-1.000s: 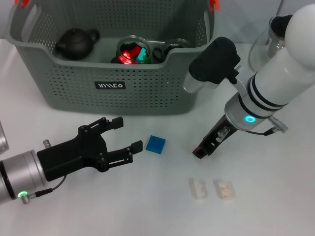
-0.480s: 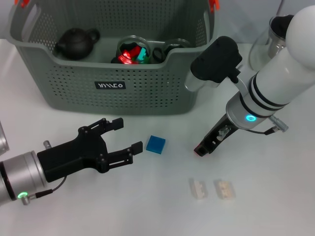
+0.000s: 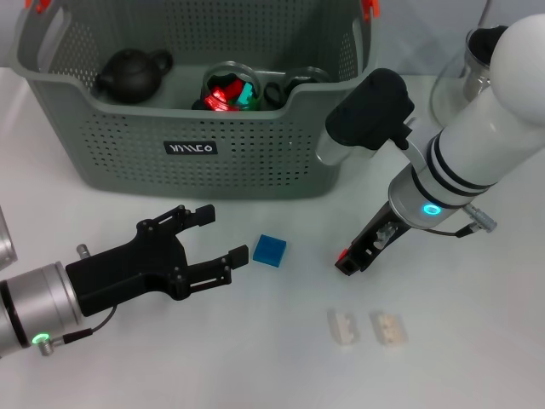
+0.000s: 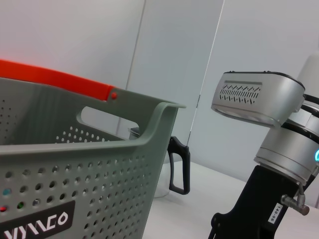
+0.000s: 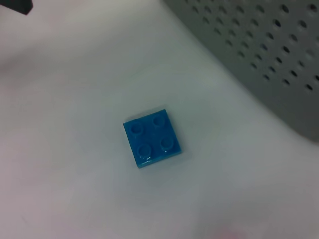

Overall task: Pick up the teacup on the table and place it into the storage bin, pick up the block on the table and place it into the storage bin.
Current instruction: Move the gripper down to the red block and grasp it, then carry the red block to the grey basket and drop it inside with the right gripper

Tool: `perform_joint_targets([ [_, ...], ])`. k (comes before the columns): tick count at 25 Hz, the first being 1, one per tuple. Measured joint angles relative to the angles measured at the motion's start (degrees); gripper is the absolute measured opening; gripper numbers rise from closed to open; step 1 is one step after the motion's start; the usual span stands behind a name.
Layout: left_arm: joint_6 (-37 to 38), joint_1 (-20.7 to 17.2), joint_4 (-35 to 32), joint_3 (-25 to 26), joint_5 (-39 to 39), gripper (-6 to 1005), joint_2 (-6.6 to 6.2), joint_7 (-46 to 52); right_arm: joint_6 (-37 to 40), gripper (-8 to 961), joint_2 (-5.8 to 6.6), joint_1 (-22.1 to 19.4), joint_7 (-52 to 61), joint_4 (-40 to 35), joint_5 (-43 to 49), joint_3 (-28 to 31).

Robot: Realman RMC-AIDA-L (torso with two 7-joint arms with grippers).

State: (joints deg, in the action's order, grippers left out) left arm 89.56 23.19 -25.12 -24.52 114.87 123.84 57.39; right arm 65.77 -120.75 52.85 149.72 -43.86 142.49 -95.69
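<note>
The blue studded block lies flat on the white table in front of the storage bin; the right wrist view shows the block from above, with a corner of the bin beside it. A glass teacup with a black handle lies inside the bin. My left gripper is open, low over the table just left of the block, nothing between its fingers. My right gripper points down at the table a little to the block's right. The left wrist view shows the bin wall.
A black teapot and a glass with red and green pieces are in the bin. Two small white bricks lie near the front. A glass jug stands at the right.
My right gripper has closed slightly, staying in the same place. The left gripper and the block have stayed put.
</note>
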Motion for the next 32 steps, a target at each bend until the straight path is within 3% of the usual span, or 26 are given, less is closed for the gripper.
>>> perform_joint_targets([
  [7, 0.0, 0.01, 0.0, -0.02, 0.0, 872, 0.0, 0.0, -0.15, 443, -0.02, 0.08, 0.0, -0.18, -0.02, -0.26],
  [12, 0.0, 0.01, -0.02, -0.07, -0.01, 872, 0.0, 0.0, -0.19, 375, -0.02, 0.06, -0.08, -0.08, -0.01, -0.94],
  [18, 0.0, 0.01, -0.02, 0.0, -0.01, 872, 0.0, 0.0, -0.35, 201, -0.01, 0.02, 0.34, -0.15, -0.04, -1.68],
  [22, 0.0, -0.04, -0.02, 0.0, -0.01, 872, 0.0, 0.0, 0.5, 196, -0.01, -0.61, 0.39, -1.47, 0.0, -1.46],
  [27, 0.01, -0.22, -0.01, 0.18, -0.05, 873, 0.0, 0.0, 4.88, 195, 0.43, -5.02, 0.36, -11.24, 0.17, 1.22],
  [32, 0.0, -0.24, -0.01, 0.2, -0.19, 873, -0.02, 0.0, 10.53, 194, 0.59, -13.6, -2.75, -26.93, -0.92, 10.4],
])
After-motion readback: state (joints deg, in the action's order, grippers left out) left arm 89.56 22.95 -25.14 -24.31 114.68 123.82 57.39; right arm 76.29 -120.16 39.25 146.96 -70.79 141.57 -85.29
